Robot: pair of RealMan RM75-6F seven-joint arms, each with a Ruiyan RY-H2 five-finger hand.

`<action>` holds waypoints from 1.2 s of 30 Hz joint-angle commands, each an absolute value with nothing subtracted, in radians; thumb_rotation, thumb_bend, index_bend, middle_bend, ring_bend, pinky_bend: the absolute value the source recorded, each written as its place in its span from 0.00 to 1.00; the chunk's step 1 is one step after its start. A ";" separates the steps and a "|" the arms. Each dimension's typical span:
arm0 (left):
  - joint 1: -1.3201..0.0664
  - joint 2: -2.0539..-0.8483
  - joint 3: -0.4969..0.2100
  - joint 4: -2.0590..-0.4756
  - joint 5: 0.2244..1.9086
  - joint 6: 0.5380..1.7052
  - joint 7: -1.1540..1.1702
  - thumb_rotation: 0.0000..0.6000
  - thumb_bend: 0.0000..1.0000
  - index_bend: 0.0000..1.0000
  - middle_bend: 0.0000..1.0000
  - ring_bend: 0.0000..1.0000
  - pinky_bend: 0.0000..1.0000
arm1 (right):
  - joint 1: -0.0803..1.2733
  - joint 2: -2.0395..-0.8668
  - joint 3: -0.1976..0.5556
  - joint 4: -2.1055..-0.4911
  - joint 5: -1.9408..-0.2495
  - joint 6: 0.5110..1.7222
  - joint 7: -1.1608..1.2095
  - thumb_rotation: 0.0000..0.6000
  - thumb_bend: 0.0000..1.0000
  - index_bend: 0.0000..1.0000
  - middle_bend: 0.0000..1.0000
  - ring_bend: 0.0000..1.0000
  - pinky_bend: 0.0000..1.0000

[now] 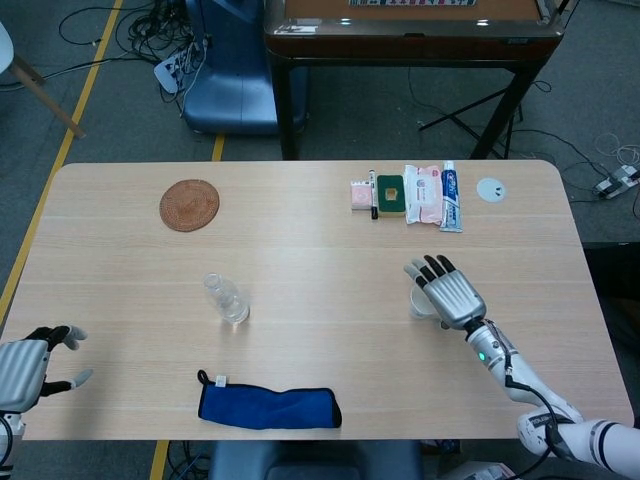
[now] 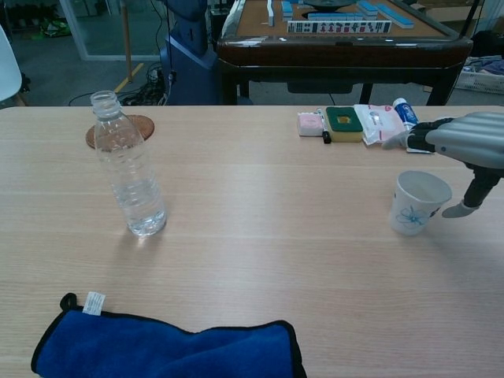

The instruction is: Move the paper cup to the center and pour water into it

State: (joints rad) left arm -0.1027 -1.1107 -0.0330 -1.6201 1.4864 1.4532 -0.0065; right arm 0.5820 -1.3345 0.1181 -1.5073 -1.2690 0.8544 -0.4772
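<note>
The white paper cup (image 2: 419, 201) with a blue print stands upright on the right half of the table (image 1: 320, 250). In the head view only its left edge (image 1: 419, 301) shows beside my right hand (image 1: 452, 292). That hand (image 2: 466, 146) hovers over the cup's far right side, fingers spread above and behind the rim, thumb just right of the cup, not touching it. The clear plastic bottle (image 1: 226, 298) stands upright and uncapped left of centre (image 2: 130, 168). My left hand (image 1: 27, 368) hovers above the table's near left corner, fingers apart, holding nothing.
A blue cloth (image 1: 268, 405) lies along the front edge (image 2: 169, 346). A round brown coaster (image 1: 189, 205) sits at the back left. A row of small packets and a tube (image 1: 410, 194) lies at the back right, with a white disc (image 1: 490, 189) beside them.
</note>
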 commanded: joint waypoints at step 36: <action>-0.100 -1.092 -0.037 -1.639 1.477 1.454 0.003 1.00 0.06 0.43 0.52 0.42 0.63 | 0.708 -1.433 0.131 -1.440 -1.268 0.833 -0.386 1.00 0.05 0.40 0.37 0.35 0.58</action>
State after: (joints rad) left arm -0.0998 -1.0923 -0.0372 -1.6385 1.4777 1.4550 0.0021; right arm 0.7038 -1.4303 0.1262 -1.4366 -1.2676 0.8337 -0.3902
